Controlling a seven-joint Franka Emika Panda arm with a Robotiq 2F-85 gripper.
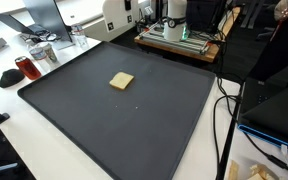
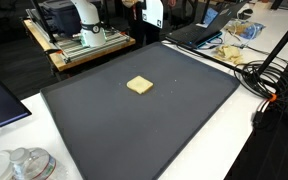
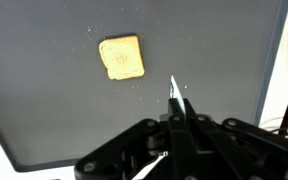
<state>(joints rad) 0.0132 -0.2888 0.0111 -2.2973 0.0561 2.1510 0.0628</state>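
- Hovering above the dark mat [image 3: 44, 120], the gripper [image 3: 175, 95] shows its fingers pressed together, pinching a thin white piece
- Tan toast-like slice [image 3: 121, 57] lies flat near the mat's middle in both exterior views, apart from the gripper and off to one side of its tips
- Slice not yet gripped or lifted

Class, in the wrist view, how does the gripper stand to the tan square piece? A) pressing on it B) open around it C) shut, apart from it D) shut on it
C: the gripper is shut on nothing, and the tan square piece lies apart from it on the dark mat.
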